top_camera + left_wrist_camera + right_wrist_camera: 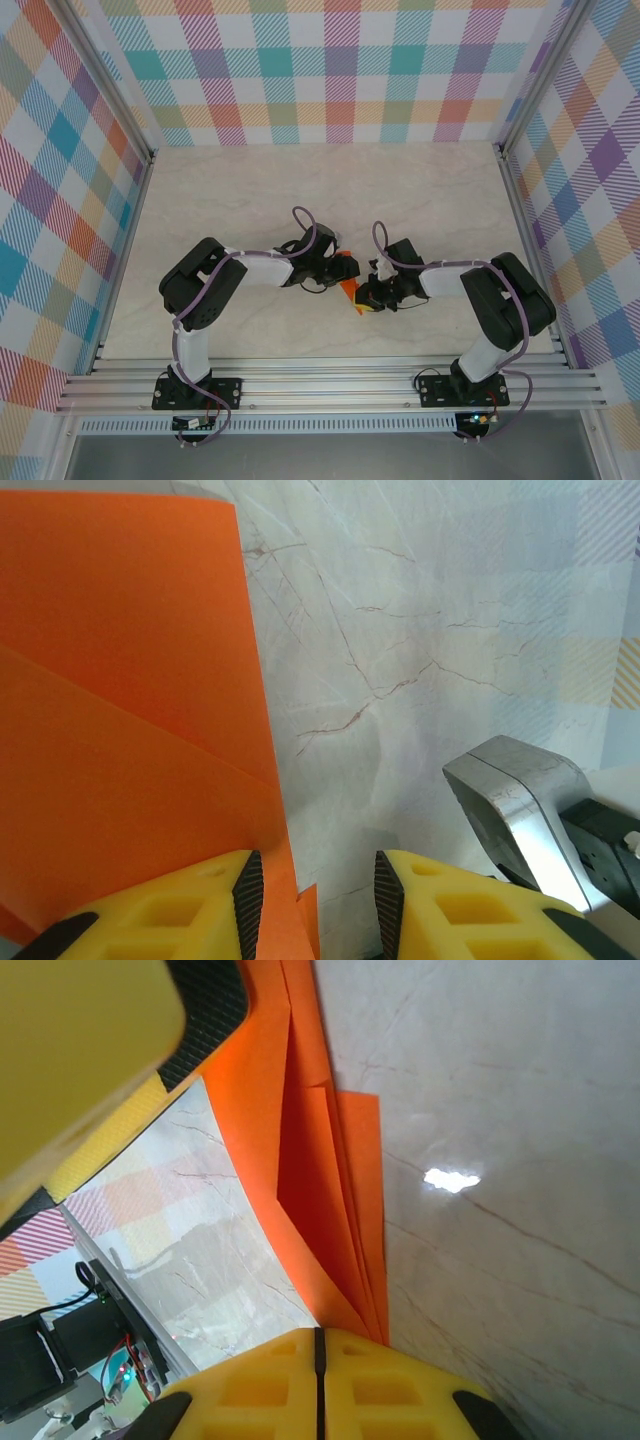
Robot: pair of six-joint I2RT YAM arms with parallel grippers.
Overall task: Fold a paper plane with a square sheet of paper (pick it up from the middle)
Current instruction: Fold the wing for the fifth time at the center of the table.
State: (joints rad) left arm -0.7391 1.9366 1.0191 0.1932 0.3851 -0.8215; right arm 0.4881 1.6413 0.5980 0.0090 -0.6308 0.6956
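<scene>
The square sheet of paper [348,287] is bright orange and folded into several long layers, held up between the two arms at the table's middle. My right gripper [318,1345] is shut, and the layers of the paper [320,1190] run down into its closed tips at the seam. My left gripper [318,890] stands open around the paper's other end. The paper [120,680] lies against the left pad, with a clear gap to the right pad. From above, the left gripper [338,268] and the right gripper [366,296] almost touch.
A pale marble-patterned table [250,190] lies under both arms, walled by plaid panels [330,70] at the back and sides. An aluminium rail [330,385] runs along the near edge. A grey metal part of the right arm [510,810] sits close beside my left fingers.
</scene>
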